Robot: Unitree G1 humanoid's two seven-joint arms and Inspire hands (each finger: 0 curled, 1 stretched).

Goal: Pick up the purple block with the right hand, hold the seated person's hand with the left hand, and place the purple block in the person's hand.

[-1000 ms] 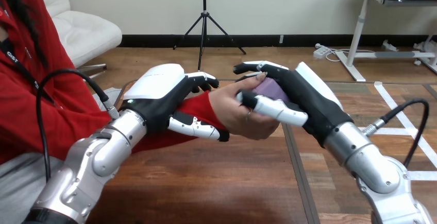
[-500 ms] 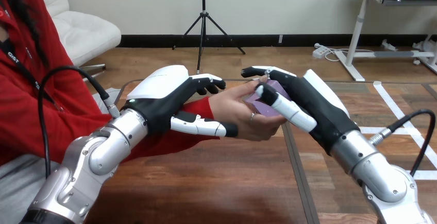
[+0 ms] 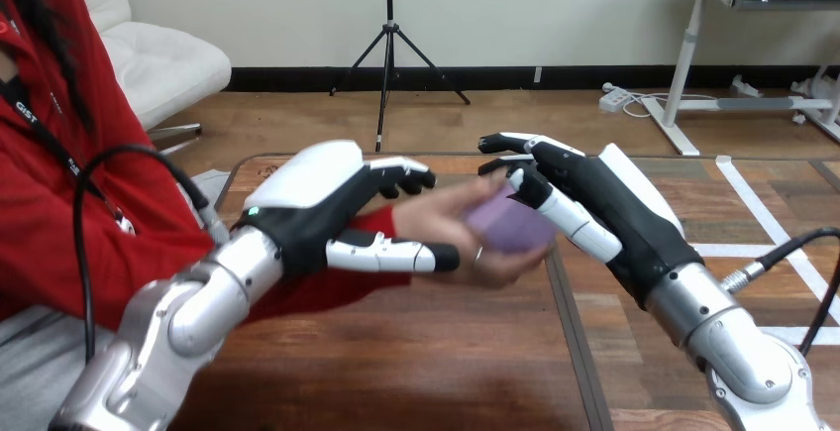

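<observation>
The purple block [image 3: 503, 225] lies in the person's hand [image 3: 446, 221], held palm-up above the table's middle. My left hand [image 3: 322, 201] comes in from the left around the person's wrist: its fingers curl over the red sleeve and its thumb [image 3: 396, 254] runs along below. My right hand [image 3: 604, 203] is just right of the block, open, with its fingers stretched out beyond it. Its thumb lies along the block's right edge, and I cannot tell whether it touches.
The wooden table [image 3: 416, 352] spreads out below both arms, with a dark seam [image 3: 575, 332] running toward me under the right hand. The person sits at the left side, their red-sleeved arm [image 3: 59, 223] reaching in behind my left forearm.
My right hand has let go of the purple block and drawn back to the right, fingers straightening. The block now rests in the person's palm. My left hand stays at the wrist.
</observation>
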